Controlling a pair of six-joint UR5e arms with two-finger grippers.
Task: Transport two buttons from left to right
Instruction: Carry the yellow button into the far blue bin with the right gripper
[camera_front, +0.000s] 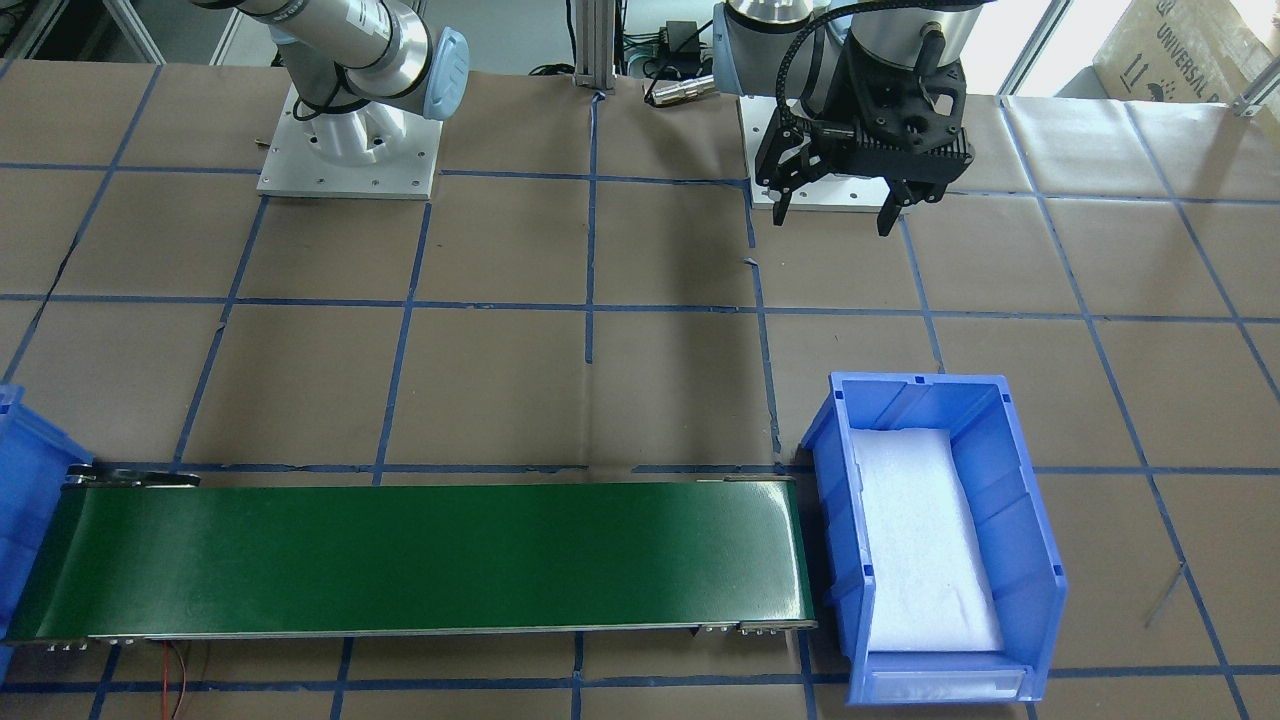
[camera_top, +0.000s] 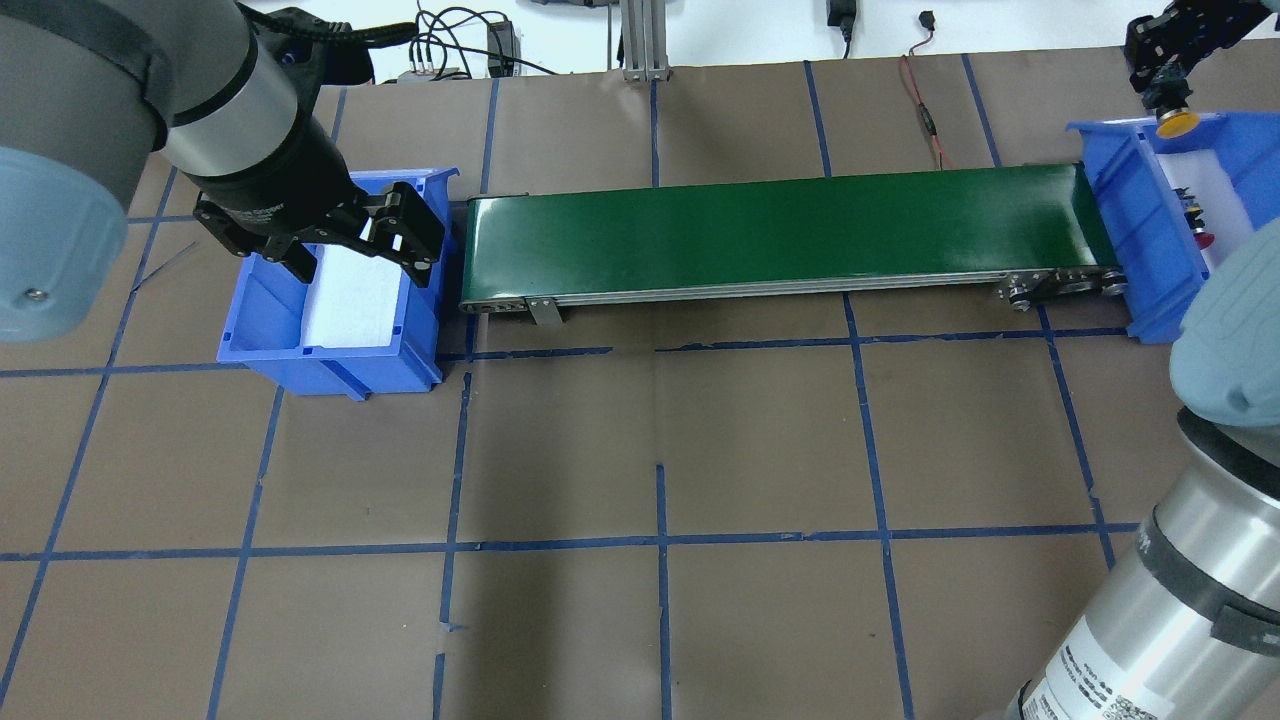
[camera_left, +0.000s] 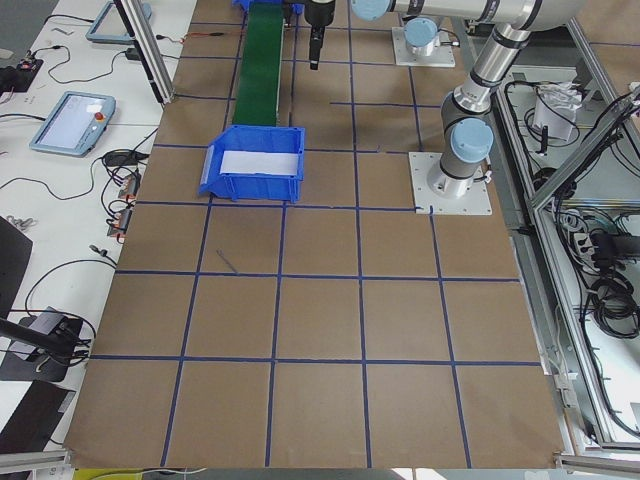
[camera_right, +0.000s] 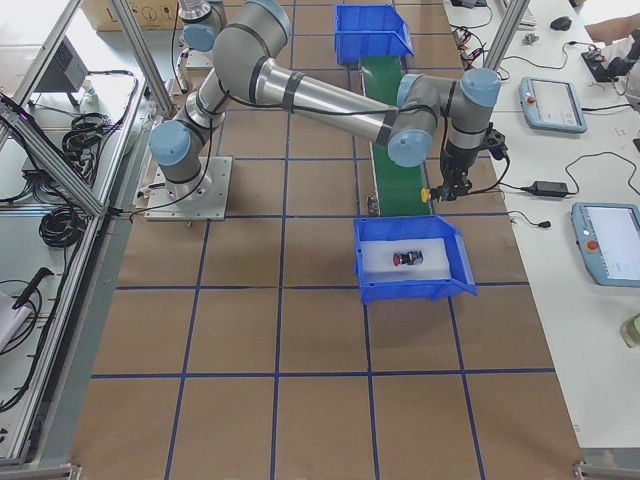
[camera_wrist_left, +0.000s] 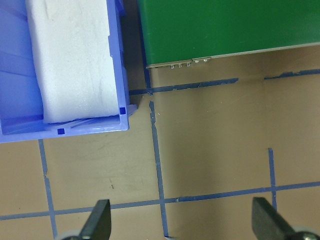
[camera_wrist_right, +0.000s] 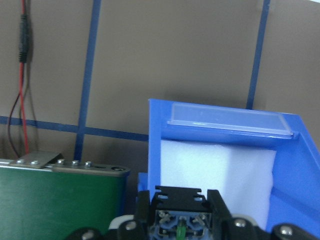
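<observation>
My right gripper (camera_top: 1162, 88) is shut on the yellow button (camera_top: 1177, 122) and holds it above the far rim of the right blue bin (camera_top: 1120, 190). The side view shows the yellow cap (camera_right: 427, 193) at the belt's end. The right wrist view shows the button's black-grey body (camera_wrist_right: 179, 224) between the fingers. The red button (camera_right: 408, 259) lies on the white foam in that bin and shows in the overhead view (camera_top: 1205, 238). My left gripper (camera_top: 350, 245) is open and empty above the bare table beside the left blue bin (camera_top: 330, 360), and its fingertips (camera_wrist_left: 100, 220) stand wide apart.
A green conveyor belt (camera_top: 790, 230) runs between the two bins. The left bin (camera_front: 1030, 560) holds only white foam (camera_front: 925, 540). Red and black wires (camera_top: 925, 110) lie behind the belt. The brown table carries a blue tape grid.
</observation>
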